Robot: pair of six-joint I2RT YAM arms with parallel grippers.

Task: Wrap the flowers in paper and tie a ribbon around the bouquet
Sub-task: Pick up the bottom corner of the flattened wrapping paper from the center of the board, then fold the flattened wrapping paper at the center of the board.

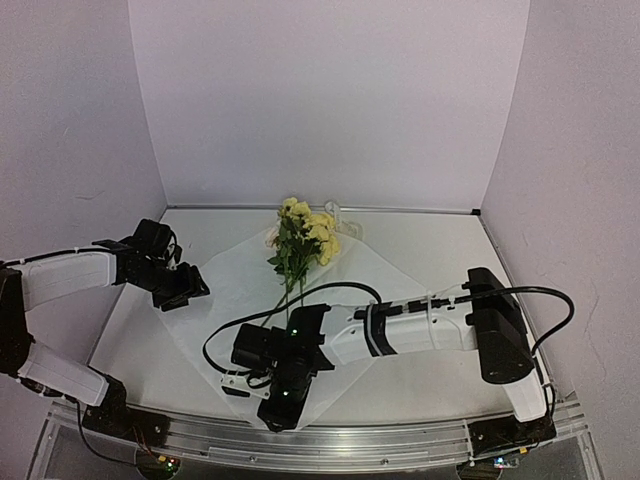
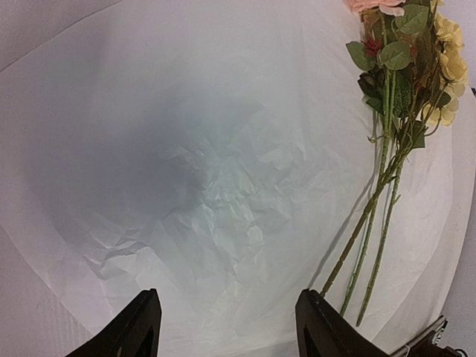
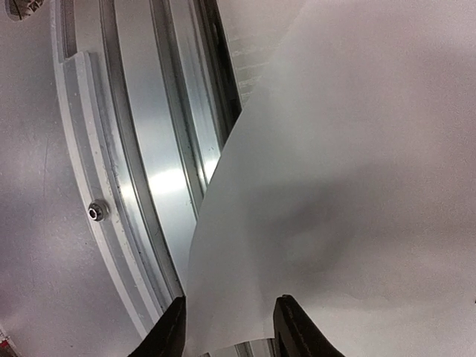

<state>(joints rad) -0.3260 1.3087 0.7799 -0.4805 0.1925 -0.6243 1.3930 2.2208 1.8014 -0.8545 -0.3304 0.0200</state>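
Evidently wrapping is only starting: the right tool [image 3: 230, 318], unclenched, straddles the paper's [image 3: 349, 186] corner, the left tool [image 2: 228, 305] hovers released; next, pinch and fold toward the flowers [image 1: 300, 240] beyond it.

From above, the right arm [image 1: 420, 330] lies over the near corner of the paper [image 1: 225, 290] and hides the lower stem ends of the flowers [image 1: 300, 240]. Its fingertips are lost beneath the dark wrist. In the left wrist view the blossoms are cut by the top edge, and the left gripper [image 2: 227, 323] shows only finger ends at the bottom edge. The right gripper [image 3: 227, 323] is cropped likewise, and the paper there runs off the right side.
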